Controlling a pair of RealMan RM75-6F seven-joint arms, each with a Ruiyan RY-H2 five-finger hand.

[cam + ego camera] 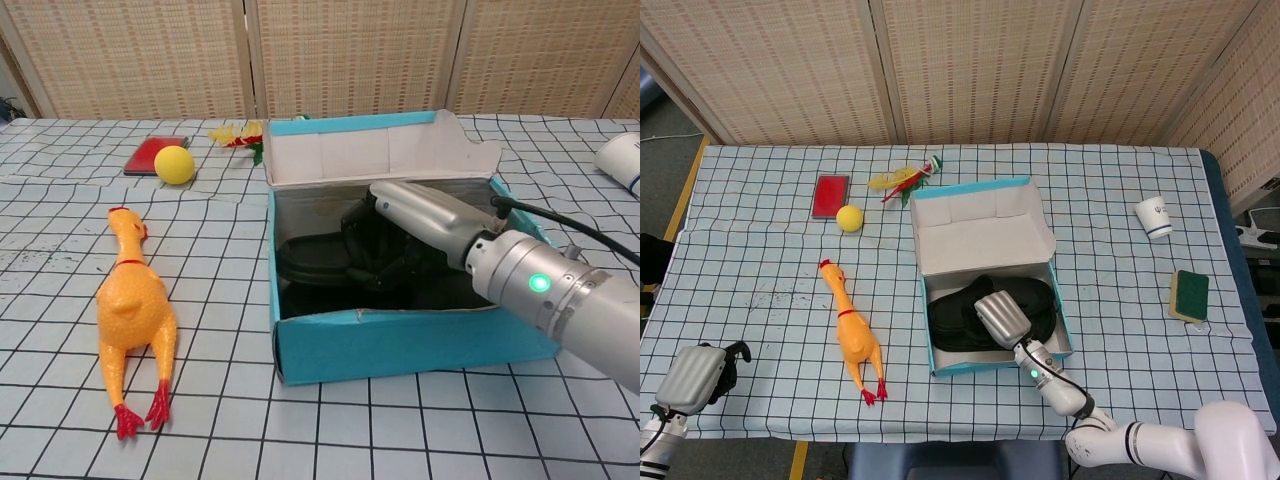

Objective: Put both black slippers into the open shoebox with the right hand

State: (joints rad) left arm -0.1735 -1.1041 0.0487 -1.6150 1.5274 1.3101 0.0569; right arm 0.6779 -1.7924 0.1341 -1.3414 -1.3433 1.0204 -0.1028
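Observation:
The open teal shoebox stands mid-table with its white lid folded up at the back. Both black slippers lie inside it, one partly over the other. My right hand reaches down into the box, and its dark fingers curl over the upper slipper and grip it. The hand hides the slippers' right parts. Far off at the table's near left corner, my left hand rests, holding nothing.
A yellow rubber chicken lies left of the box. Behind it are a yellow ball, a red card and a feathered toy. At the right sit a white cup and a green sponge.

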